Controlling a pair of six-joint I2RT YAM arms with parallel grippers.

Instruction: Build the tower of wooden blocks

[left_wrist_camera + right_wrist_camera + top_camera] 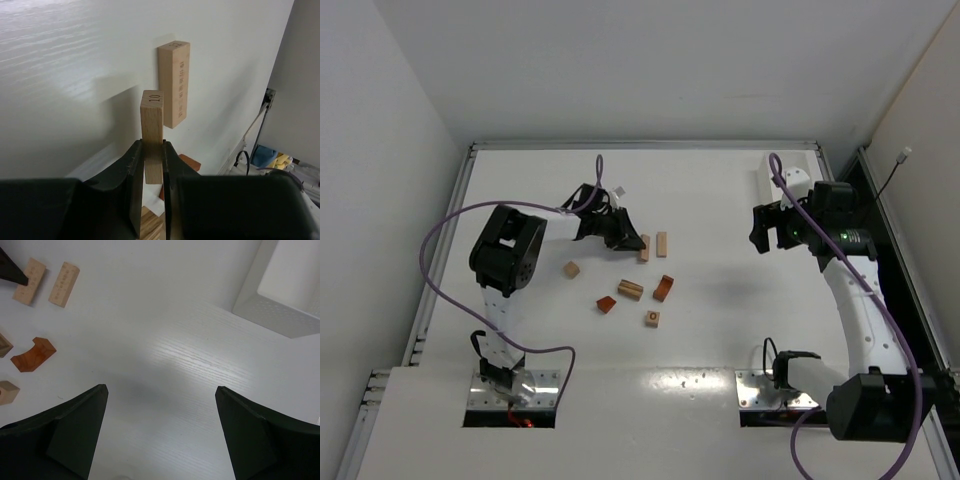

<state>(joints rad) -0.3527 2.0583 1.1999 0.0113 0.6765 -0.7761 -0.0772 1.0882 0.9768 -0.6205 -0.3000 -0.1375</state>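
The wood blocks lie scattered in the middle of the table, with no stack standing. My left gripper (628,240) (152,155) is shut on a long tan block marked 10 (152,120) (644,248), down at the table surface. A second long tan block (661,244) (173,82) lies just to its right. Nearer me are a tan cube (571,269), a tan flat block (629,289), a reddish-brown arch (663,288) (33,354), a reddish-brown piece (607,304) and a small tan cube (652,318). My right gripper (768,228) (160,395) is open and empty above bare table, right of the blocks.
A white rectangular tray (287,287) (790,178) stands at the back right, just behind my right gripper. The table's raised rim (640,145) runs along the back, with walls on both sides.
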